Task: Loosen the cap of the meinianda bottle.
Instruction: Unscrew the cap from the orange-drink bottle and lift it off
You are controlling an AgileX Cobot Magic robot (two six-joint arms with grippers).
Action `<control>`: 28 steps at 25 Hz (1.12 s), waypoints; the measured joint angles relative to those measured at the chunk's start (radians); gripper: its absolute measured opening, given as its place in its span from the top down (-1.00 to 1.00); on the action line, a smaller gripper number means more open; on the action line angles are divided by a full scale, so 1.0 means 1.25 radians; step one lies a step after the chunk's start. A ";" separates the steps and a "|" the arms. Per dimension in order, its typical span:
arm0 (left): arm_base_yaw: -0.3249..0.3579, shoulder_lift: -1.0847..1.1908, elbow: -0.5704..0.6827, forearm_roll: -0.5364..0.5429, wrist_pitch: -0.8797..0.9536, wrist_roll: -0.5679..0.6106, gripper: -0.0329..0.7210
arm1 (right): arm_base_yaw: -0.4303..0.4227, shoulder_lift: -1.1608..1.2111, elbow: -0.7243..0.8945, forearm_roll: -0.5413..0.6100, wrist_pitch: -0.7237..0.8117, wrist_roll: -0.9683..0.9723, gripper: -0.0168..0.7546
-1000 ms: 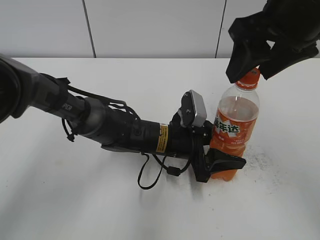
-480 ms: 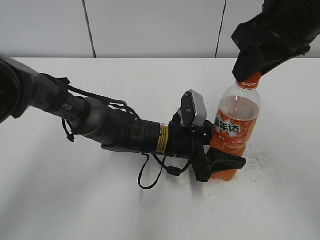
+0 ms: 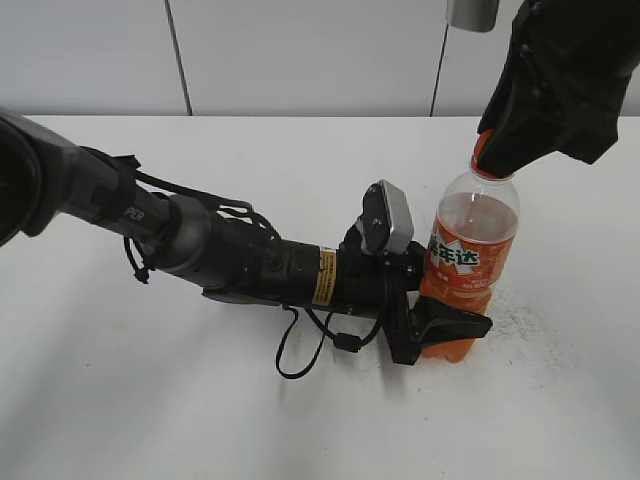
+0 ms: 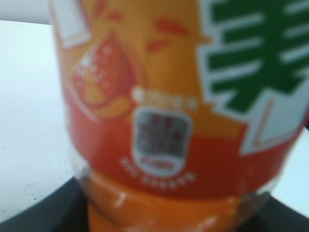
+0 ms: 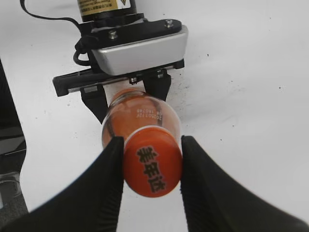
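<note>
The meinianda bottle (image 3: 470, 250) stands upright on the white table, nearly full of orange liquid. My left gripper (image 3: 445, 325) lies low along the table and is shut on the bottle's lower body; in the left wrist view the label (image 4: 178, 96) fills the frame, with dark jaws (image 4: 178, 223) at the bottom corners. My right gripper (image 3: 497, 150) comes down from above and is shut on the orange cap (image 5: 152, 166), one black finger pressing each side (image 5: 151, 145). In the exterior view the cap (image 3: 481, 157) is mostly hidden by the fingers.
The left arm (image 3: 200, 245) stretches across the table from the left, with a black cable loop (image 3: 300, 352) below it. Dark specks (image 3: 520, 320) lie on the table right of the bottle. Grey wall panels stand behind.
My right gripper went from straddling the cap with spread fingers to closing on it, then its wrist turned about the cap. The bottle and left arm stayed still.
</note>
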 joint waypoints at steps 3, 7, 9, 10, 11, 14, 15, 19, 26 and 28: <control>0.000 0.000 0.000 0.001 -0.001 0.000 -0.35 | 0.000 0.000 0.000 0.001 0.000 0.034 0.27; 0.000 0.000 0.000 0.000 -0.001 0.000 -0.35 | 0.000 0.001 0.000 0.001 -0.001 0.167 -0.17; 0.000 0.000 0.000 0.000 -0.001 0.000 -0.35 | 0.000 0.001 0.000 0.001 -0.014 0.315 -0.58; 0.001 0.000 0.000 0.000 -0.001 0.000 -0.35 | 0.000 0.001 0.000 0.001 -0.021 0.383 -0.65; 0.001 0.000 0.000 0.000 -0.001 0.000 -0.35 | 0.000 0.001 0.000 0.001 -0.027 0.445 -0.68; 0.001 0.000 0.000 0.000 -0.001 0.000 -0.35 | 0.000 0.001 0.000 0.001 -0.031 0.630 -0.63; 0.001 0.000 0.000 0.000 -0.001 0.000 -0.35 | 0.000 0.001 0.000 0.001 -0.031 0.720 -0.54; 0.001 0.000 0.000 0.000 -0.001 0.000 -0.35 | 0.000 0.001 0.000 0.001 -0.025 0.829 -0.09; 0.001 0.000 0.000 0.000 -0.001 0.000 -0.35 | 0.000 0.001 0.000 -0.027 -0.010 0.843 0.25; 0.000 0.000 0.000 -0.003 0.000 -0.002 -0.35 | 0.000 0.001 0.000 -0.033 -0.009 0.834 0.25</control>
